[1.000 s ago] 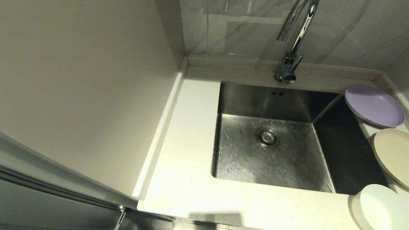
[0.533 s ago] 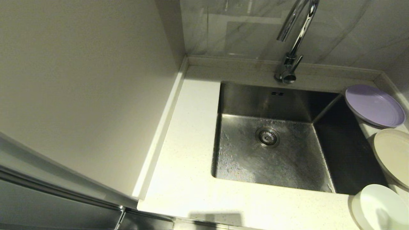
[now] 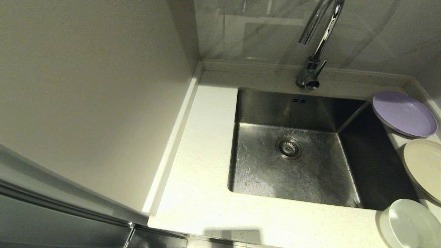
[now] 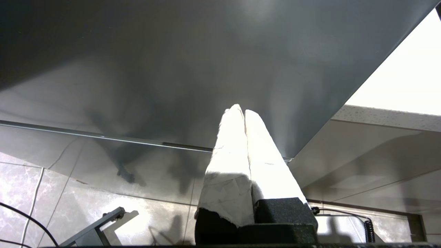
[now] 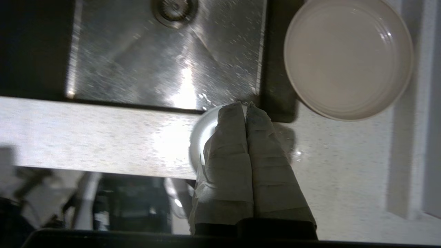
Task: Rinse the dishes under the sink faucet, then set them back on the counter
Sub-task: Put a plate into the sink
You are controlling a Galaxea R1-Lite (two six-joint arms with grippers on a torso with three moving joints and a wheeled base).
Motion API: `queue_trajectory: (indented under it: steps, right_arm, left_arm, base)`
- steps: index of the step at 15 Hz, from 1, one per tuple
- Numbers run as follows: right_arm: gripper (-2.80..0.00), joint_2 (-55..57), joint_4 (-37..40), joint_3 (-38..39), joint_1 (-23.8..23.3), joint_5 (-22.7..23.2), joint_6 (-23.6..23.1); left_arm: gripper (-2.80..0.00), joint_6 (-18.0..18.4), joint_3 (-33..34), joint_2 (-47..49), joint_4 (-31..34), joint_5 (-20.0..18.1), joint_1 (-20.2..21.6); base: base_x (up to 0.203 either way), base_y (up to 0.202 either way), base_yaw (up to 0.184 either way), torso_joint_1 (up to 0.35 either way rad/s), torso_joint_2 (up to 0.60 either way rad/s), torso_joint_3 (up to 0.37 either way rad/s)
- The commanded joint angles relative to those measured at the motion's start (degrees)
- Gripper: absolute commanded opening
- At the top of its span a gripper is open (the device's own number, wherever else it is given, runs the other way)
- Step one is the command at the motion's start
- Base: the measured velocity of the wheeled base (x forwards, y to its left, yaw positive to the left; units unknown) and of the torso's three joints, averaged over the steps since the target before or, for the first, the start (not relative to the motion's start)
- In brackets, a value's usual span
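Lying in a row along the right edge of the counter (image 3: 200, 193), beside the sink (image 3: 293, 165): lilac plate (image 3: 403, 113) at the back corner, cream plate (image 3: 424, 167) in the middle, white bowl (image 3: 410, 224) at the front corner. Overhanging the basin rim slightly. Standing at the back edge, the faucet (image 3: 311, 70). Hovering over the bowl, right gripper (image 5: 246, 105), fingers pressed together, holding nothing. In front of the dark grey panel left of the counter, left gripper (image 4: 241, 109), fingers also together.
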Motion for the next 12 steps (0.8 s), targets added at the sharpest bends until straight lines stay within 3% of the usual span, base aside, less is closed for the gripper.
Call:
queue_trajectory:
  steps: [1, 3, 7, 12]
  right_arm:
    - [-2.8, 6.12, -0.11, -1.08, 0.0, -2.59, -2.4]
    - [-2.8, 9.87, -2.51, -2.99, -0.35, -5.35, -6.77]
    - [-2.8, 17.78, -10.95, -3.85, -4.08, -5.9, -13.99]
    - [-2.8, 26.11, -11.58, -8.04, -6.31, -5.99, -19.16]
  left_arm:
    - [-2.8, -0.03, 0.0, -0.18, -0.02, 0.03, 0.02]
    - [-2.8, -0.03, 0.0, -0.18, -0.02, 0.03, 0.02]
    - [-2.8, -0.03, 0.0, -0.18, -0.02, 0.03, 0.02]
    - [-2.8, -0.03, 0.0, -0.18, -0.02, 0.03, 0.02]
  base:
    - [0.0, 0.0, 0.0, 0.0, 0.0, 0.0]
    - [0.0, 0.0, 0.0, 0.0, 0.0, 0.0]
    - [0.0, 0.0, 0.0, 0.0, 0.0, 0.0]
    - [0.0, 0.0, 0.0, 0.0, 0.0, 0.0]
